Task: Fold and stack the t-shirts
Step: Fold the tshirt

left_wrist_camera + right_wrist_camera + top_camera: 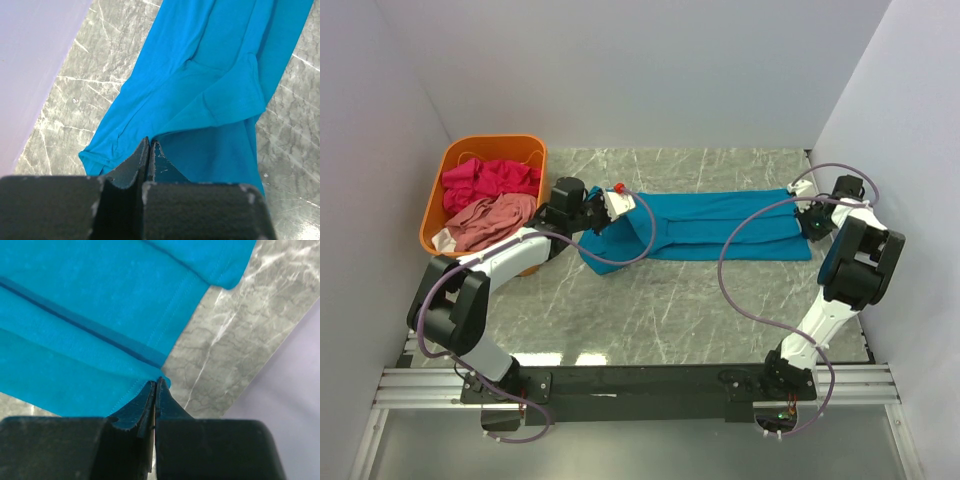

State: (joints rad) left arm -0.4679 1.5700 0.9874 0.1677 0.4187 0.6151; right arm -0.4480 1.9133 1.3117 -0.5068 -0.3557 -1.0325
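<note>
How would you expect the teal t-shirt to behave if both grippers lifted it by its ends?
Probably floppy: the teal t-shirt lies in soft folds and creases, so its middle would likely sag. Likely light, since the left gripper and right gripper each pinch just an edge. It may drag rather than slide cleanly across the table.

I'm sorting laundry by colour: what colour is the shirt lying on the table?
The shirt is plain teal-blue, clearest in the top external view.
</note>
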